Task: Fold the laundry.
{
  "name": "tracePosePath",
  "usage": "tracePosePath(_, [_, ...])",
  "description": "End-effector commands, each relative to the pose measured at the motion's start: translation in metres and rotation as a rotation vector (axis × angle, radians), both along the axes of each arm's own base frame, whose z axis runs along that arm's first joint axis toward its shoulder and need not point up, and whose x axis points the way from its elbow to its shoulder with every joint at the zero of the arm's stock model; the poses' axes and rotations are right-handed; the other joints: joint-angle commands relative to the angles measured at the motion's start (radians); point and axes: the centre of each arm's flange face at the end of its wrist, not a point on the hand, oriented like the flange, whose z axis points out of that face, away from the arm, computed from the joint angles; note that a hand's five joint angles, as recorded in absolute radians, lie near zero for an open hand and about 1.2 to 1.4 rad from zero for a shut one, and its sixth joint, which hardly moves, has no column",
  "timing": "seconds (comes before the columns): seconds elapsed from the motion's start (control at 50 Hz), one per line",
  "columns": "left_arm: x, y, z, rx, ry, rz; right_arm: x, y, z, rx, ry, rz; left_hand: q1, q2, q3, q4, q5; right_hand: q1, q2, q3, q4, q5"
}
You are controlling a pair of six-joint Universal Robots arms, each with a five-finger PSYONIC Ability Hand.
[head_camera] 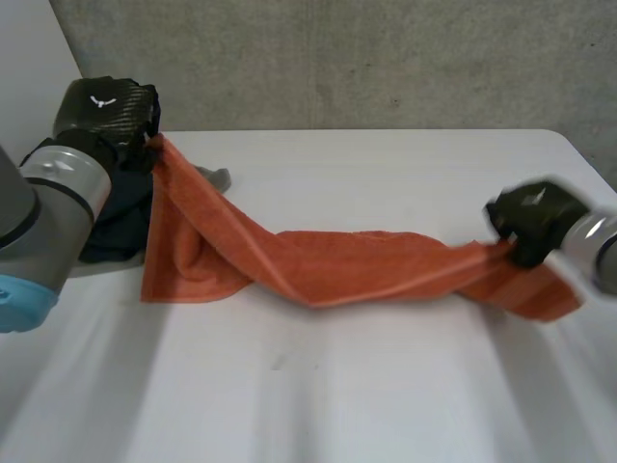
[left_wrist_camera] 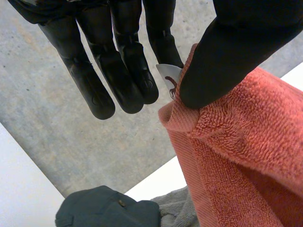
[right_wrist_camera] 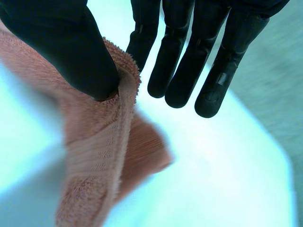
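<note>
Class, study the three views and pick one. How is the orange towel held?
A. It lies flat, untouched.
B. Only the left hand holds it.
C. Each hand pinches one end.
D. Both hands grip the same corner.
C: the left hand pinches one end of the towel, the right hand the other, and its middle sags to the table.

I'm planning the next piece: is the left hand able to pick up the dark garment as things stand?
Probably not yet: the left hand is pinching a corner of the orange towel, though the dark garment lies close by.
</note>
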Motion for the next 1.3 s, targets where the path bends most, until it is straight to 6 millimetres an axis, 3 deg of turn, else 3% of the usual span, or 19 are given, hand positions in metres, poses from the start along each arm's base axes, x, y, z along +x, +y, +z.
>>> tracePosePath(0.02, [0.009,0.018,0.001,0.054,-0.027,0.007,-0.016,-0.007,0.091,-0.205,0.054,-0.017,0.273,0.198,0.201,0.194,0.241,0.406,0.218,0.217,0.208,0.237])
tracePosePath(0.12, [0.011,0.019,-0.013,0.107,-0.050,0.010,-0.018,-0.005,0.091,-0.189,0.178,0.019,0.273,0.198,0.201,0.194,0.241,0.406,0.218,0.217,0.208,0.237])
tracePosePath(0.18, [0.009,0.012,-0.031,0.151,-0.077,0.011,-0.019,-0.013,0.067,-0.104,0.256,0.046,0.273,0.198,0.201,0.194,0.241,0.406,0.218,0.217,0.208,0.237])
tracePosePath(0.28, [0.001,-0.014,-0.076,0.231,-0.193,0.008,-0.019,-0.047,0.023,0.007,0.328,0.007,0.273,0.198,0.201,0.194,0.241,0.406,0.218,0.217,0.208,0.237])
tracePosePath(0.36, [-0.012,-0.032,-0.091,0.224,-0.229,-0.015,-0.017,-0.077,0.000,0.022,0.311,-0.055,0.273,0.198,0.201,0.194,0.241,0.406,0.218,0.217,0.208,0.237])
tracePosePath(0.44, [-0.023,-0.064,-0.080,0.108,-0.193,0.004,-0.008,-0.110,-0.004,-0.064,0.230,-0.110,0.273,0.198,0.201,0.194,0.241,0.406,0.218,0.217,0.208,0.237])
tracePosePath(0.48, [-0.028,-0.079,-0.065,0.018,-0.164,0.013,0.000,-0.131,0.013,-0.209,0.163,-0.140,0.273,0.198,0.201,0.194,0.241,0.406,0.218,0.217,0.208,0.237])
tracePosePath(0.52, [-0.035,-0.098,-0.034,-0.153,-0.107,0.031,0.007,-0.143,0.031,-0.330,0.105,-0.157,0.273,0.198,0.201,0.194,0.241,0.406,0.218,0.217,0.208,0.237])
tracePosePath(0.58, [-0.041,-0.113,0.019,-0.406,-0.021,0.047,0.014,-0.159,0.089,-0.625,-0.020,-0.203,0.273,0.198,0.201,0.194,0.241,0.406,0.218,0.217,0.208,0.237])
tracePosePath(0.66, [-0.037,-0.116,0.081,-0.690,0.096,0.078,0.014,-0.157,0.157,-0.940,-0.138,-0.268,0.273,0.198,0.201,0.194,0.241,0.406,0.218,0.217,0.208,0.237])
tracePosePath(0.72, [-0.037,-0.105,0.111,-0.817,0.157,0.080,0.016,-0.138,0.204,-1.116,-0.205,-0.285,0.273,0.198,0.201,0.194,0.241,0.406,0.218,0.217,0.208,0.237])
tracePosePath(0.84, [-0.029,-0.100,0.110,-0.775,0.250,0.048,0.017,-0.123,0.213,-1.116,-0.215,-0.266,0.273,0.198,0.201,0.194,0.241,0.406,0.218,0.217,0.208,0.237])
tracePosePath(0.92, [-0.022,-0.096,0.090,-0.686,0.278,0.019,0.019,-0.122,0.192,-1.030,-0.187,-0.238,0.273,0.198,0.201,0.194,0.241,0.406,0.218,0.217,0.208,0.237])
tracePosePath(1.0, [-0.017,-0.096,0.050,-0.570,0.233,0.007,0.018,-0.127,0.141,-0.870,-0.125,-0.206,0.273,0.198,0.201,0.194,0.241,0.406,0.218,0.217,0.208,0.237])
tracePosePath(1.16, [-0.022,-0.080,-0.044,-0.310,0.130,-0.065,0.023,-0.121,0.021,-0.541,-0.022,-0.120,0.273,0.198,0.201,0.194,0.241,0.406,0.218,0.217,0.208,0.237])
tracePosePath(1.18, [-0.022,-0.079,-0.054,-0.284,0.121,-0.067,0.024,-0.122,-0.007,-0.475,0.008,-0.107,0.273,0.198,0.201,0.194,0.241,0.406,0.218,0.217,0.208,0.237])
tracePosePath(1.2, [-0.021,-0.077,-0.080,-0.216,0.101,-0.067,0.024,-0.121,-0.021,-0.442,0.023,-0.102,0.273,0.198,0.201,0.194,0.241,0.406,0.218,0.217,0.208,0.237])
tracePosePath(1.26, [-0.021,-0.071,-0.123,-0.095,0.054,-0.066,0.024,-0.120,-0.067,-0.339,0.080,-0.086,0.273,0.198,0.201,0.194,0.241,0.406,0.218,0.217,0.208,0.237])
tracePosePath(1.3, [-0.020,-0.067,-0.134,-0.053,0.029,-0.065,0.023,-0.119,-0.084,-0.301,0.103,-0.080,0.273,0.198,0.201,0.194,0.241,0.406,0.218,0.217,0.208,0.237])
